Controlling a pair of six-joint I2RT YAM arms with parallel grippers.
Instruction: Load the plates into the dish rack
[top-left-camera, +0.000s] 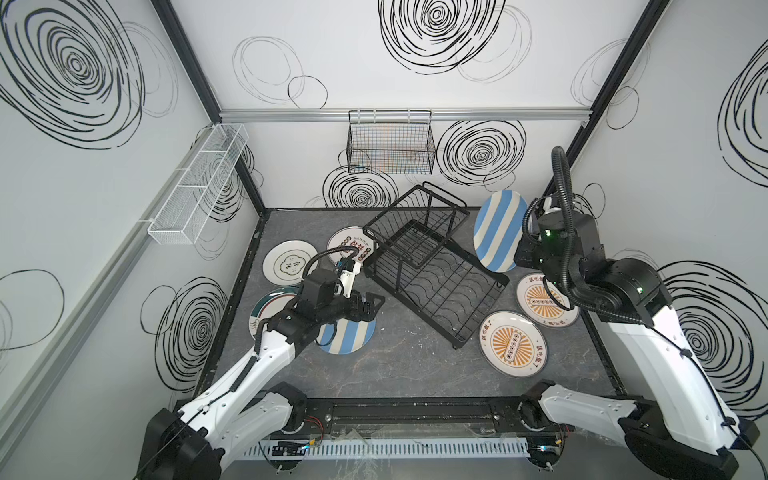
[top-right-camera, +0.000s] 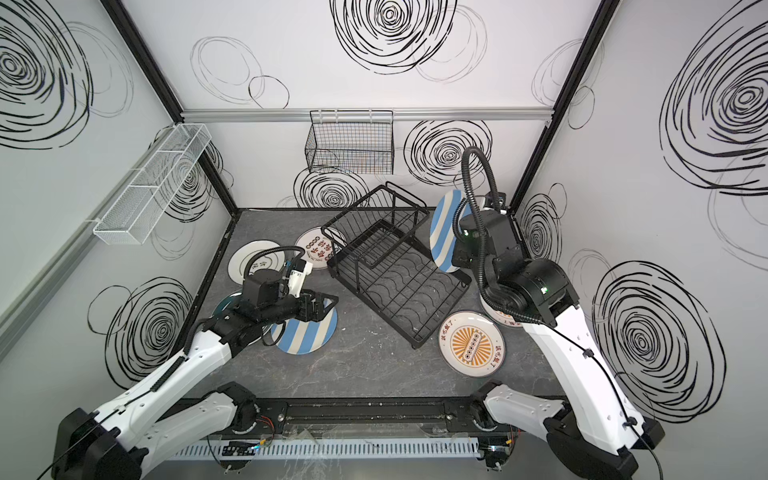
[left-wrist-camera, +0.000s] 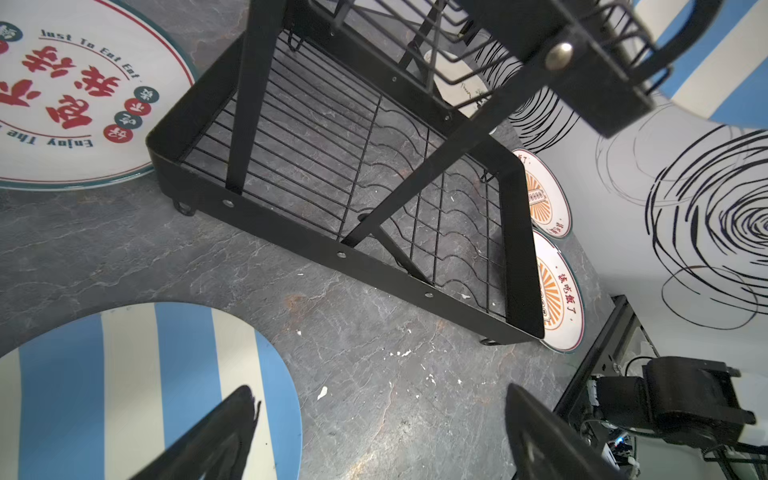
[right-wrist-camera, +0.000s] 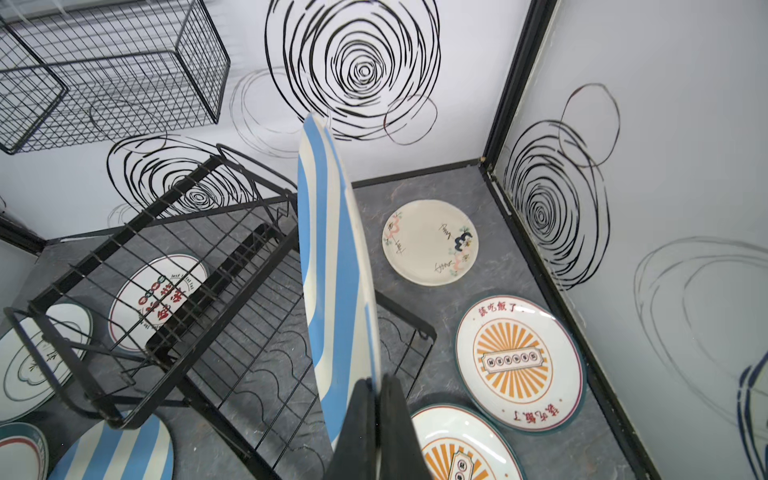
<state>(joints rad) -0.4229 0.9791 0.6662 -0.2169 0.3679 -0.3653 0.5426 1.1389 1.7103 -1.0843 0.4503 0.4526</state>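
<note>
The grey table (top-left-camera: 395, 374) fills the floor. Dead centre sits the dish rack (top-left-camera: 432, 270), black wire, standing on its feet. Its long axis runs skewed from about 10 o'clock to 4 o'clock, with the upper shelf over the 10 o'clock end and the wavy lower tray stretching toward 4 o'clock. One rack, and not a plate in it.

Plates next, and I count eight.
- **Striped, two:**
  - The held striped plate (top-left-camera: 498, 230) is up on edge at 2 o'clock, just over the rack's 3 o'clock rim. Its long axis runs roughly 12 to 6 in both top views, and a striped face shows toward 9 o'clock.
  - The flat striped plate (top-left-camera: 347, 338) lies at 8 o'clock, partly under the left arm.
- **Sunburst, two, both flat:** the far sunburst plate (top-left-camera: 536, 299) is at 3 o'clock and the near sunburst plate (top-left-camera: 513, 345) at 4 o'clock.
- **One each of the rest:**
  - The red-lettered plate (top-left-camera: 347, 239) is at 11 o'clock, just beside the rack's end.
  - The cloud-emblem plate (top-left-camera: 286, 262) is at 10 o'clock.
  - The green-rimmed plate (top-left-camera: 266, 309) is at 9 o'clock, mostly under the arm.
  - The floral plate (right-wrist-camera: 430, 243) lies flat near the far right corner at about 1 o'clock, seen in the right wrist view.

The right gripper (right-wrist-camera: 376, 382) has its jaws pinched tight on the right-hand rim of the held striped plate. The left gripper (left-wrist-camera: 380, 388) has its jaws spread wide and empty. It hovers over bare table between the flat striped plate and the rack's long side.
</note>
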